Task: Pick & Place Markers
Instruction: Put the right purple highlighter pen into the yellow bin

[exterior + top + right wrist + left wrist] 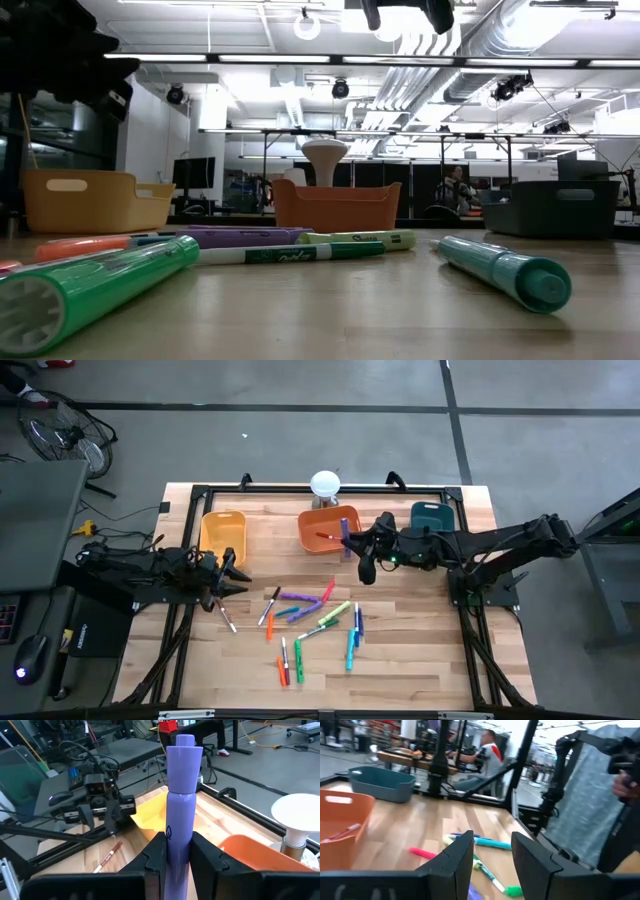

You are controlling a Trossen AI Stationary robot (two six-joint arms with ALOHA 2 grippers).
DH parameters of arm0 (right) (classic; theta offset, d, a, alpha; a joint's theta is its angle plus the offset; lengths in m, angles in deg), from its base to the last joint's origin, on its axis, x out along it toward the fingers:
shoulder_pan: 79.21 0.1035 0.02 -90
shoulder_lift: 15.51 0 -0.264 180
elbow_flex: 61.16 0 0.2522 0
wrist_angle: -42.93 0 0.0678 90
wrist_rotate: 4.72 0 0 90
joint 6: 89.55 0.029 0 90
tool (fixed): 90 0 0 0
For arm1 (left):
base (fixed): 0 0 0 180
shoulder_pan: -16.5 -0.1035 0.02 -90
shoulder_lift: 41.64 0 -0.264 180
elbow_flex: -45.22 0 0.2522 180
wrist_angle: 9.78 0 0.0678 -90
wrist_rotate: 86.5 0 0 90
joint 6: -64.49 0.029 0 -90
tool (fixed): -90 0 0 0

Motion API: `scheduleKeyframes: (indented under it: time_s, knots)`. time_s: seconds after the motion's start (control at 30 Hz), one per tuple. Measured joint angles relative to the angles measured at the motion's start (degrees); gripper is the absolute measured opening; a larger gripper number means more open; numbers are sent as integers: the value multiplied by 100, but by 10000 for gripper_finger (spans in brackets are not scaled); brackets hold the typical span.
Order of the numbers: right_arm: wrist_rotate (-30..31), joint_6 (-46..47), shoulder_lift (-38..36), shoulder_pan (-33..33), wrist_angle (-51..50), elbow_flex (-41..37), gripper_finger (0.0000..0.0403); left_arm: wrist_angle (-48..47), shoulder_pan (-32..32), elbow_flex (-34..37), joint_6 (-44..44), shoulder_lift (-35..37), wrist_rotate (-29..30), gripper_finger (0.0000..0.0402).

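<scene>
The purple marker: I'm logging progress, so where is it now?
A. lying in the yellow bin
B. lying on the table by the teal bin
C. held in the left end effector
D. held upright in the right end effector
D: the right wrist view shows the right end effector clamped on the purple marker, standing upright.

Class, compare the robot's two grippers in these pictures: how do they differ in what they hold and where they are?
1. The right gripper is shut on a purple marker; the left gripper is open and empty.
2. The right gripper is by the orange bin; the left gripper is near the yellow bin, beside a marker lying on the table.
Both are dark and two-fingered.
</scene>
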Motion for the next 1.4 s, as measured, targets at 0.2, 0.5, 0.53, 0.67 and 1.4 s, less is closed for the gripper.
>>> scheduleKeyframes:
  time_s: [0.2, 0.5, 0.53, 0.67, 1.4]
  knots:
    - [183, 98, 0, -2, -68, 0, 53, 12, 0, 0, -589, -2, -12, 131]
    - [50, 173, 34, -15, -106, 0, 53, 650, -2, 0, -649, -42, 1129, 131]
    - [-20, 171, 43, -32, -59, 0, 53, 784, 0, 0, -564, -84, 1242, 131]
    - [-409, 68, 203, -165, 242, -2, 53, 1177, 0, -57, -450, -339, 1530, 131]
    - [-2583, -1149, 868, -775, 1245, 769, 53, 2119, -273, -3683, 171, -5619, 2115, 132]
